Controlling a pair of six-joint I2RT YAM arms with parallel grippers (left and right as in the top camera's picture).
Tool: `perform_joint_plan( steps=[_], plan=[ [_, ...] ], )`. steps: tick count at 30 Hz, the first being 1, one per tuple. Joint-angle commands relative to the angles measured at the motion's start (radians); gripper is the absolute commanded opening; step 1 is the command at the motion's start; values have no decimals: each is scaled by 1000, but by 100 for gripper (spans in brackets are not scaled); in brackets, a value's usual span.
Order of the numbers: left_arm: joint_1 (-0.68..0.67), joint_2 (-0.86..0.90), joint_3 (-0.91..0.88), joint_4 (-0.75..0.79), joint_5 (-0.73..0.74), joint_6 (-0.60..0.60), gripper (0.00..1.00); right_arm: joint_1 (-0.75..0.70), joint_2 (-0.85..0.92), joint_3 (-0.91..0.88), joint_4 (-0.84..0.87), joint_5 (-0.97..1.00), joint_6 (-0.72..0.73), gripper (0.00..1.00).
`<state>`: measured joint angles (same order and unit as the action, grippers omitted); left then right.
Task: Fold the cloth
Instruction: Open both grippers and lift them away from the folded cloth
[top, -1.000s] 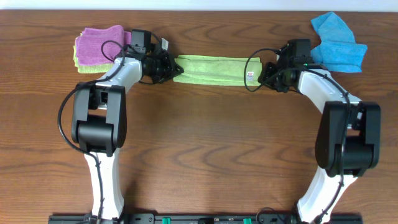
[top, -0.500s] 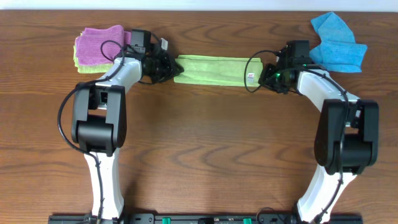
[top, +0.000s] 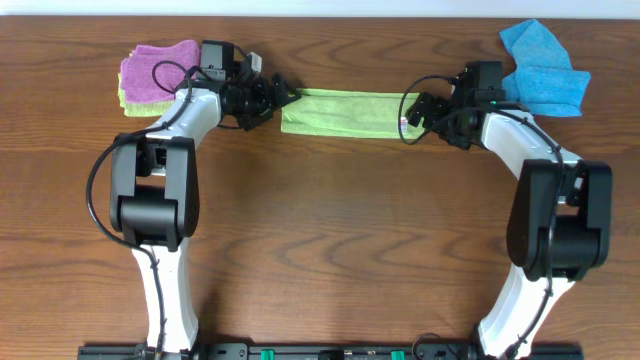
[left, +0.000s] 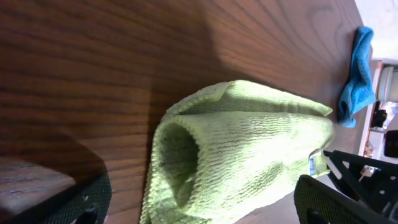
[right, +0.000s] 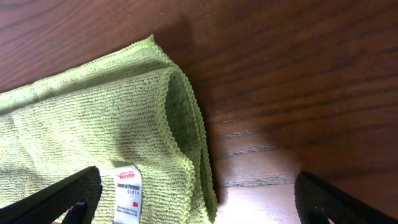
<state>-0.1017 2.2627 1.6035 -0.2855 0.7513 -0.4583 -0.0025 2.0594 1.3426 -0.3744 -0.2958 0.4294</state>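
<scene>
Your left gripper (top: 281, 96) stands wide: in its wrist view the two dark fingers (left: 81, 202) sit at opposite lower corners of the picture, and the end of the cloth (top: 345, 112) lies loose between them, not pinched. That end shows stacked layers with a rounded fold opening toward the camera.

Your right gripper (top: 411, 108) is spread just as far. One of its fingers (right: 62, 199) hangs over the green weave beside the small white tag (right: 127, 186); the other is over bare wood, apart from the cloth's edge. Nothing is clamped there either. You cannot tell from these views whether any finger touches the fabric.

The lime-green cloth rests flat on the table (top: 330, 230) as a long, narrow folded strip. It runs sideways between your two grippers, near the far edge of the table. Its tagged corner is at the right gripper's end, and a doubled hem curls along that short side.

Further out, behind your left arm, a purple cloth (top: 158, 68) lies on the far left of the table, with a sliver of green showing under its near edge. A bright blue cloth (top: 545, 65) lies crumpled at the far right, just beyond your right wrist. Both are apart from the green strip.
</scene>
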Motion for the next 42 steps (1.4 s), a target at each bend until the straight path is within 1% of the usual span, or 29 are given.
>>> perform_joint_plan(
  steps=[1, 8, 14, 16, 21, 24, 26, 29, 32, 35, 37, 40, 42],
  plan=[
    [5, 0, 60, -6, 40, 17, 95, -6, 9, 44, -21, -23, 4, 99],
    [5, -76, 71, -38, 27, 73, 95, -10, 9, 172, -139, -21, -19, 99],
    [-10, -192, 71, -118, 23, 159, 95, -10, -12, 305, -324, 22, -69, 88],
    [-13, -243, 71, -143, 17, 187, 95, -10, -44, 327, -360, 43, -78, 87],
    [-24, -408, 71, -291, -63, 277, 96, -11, -198, 332, -428, 69, -134, 87],
    [-33, -504, 67, -406, -105, 343, 100, -10, -295, 331, -504, 113, -167, 84],
    [-39, -560, 67, -472, -105, 387, 92, -10, -357, 330, -549, 126, -184, 82],
    [-50, -644, 59, -536, -111, 416, 87, -10, -453, 320, -604, 150, -187, 81],
    [-56, -737, 19, -558, -140, 425, 87, -9, -554, 282, -623, 150, -200, 81],
    [-56, -863, -72, -547, -163, 418, 88, -9, -678, 209, -625, 150, -207, 81],
    [-56, -998, -178, -532, -216, 413, 88, -9, -800, 129, -626, 150, -206, 81],
    [-56, -1147, -295, -512, -236, 409, 89, -2, -940, 37, -628, 150, -206, 82],
    [-56, -1267, -400, -510, -267, 401, 92, 21, -1061, -48, -631, 150, -206, 83]
  ],
)
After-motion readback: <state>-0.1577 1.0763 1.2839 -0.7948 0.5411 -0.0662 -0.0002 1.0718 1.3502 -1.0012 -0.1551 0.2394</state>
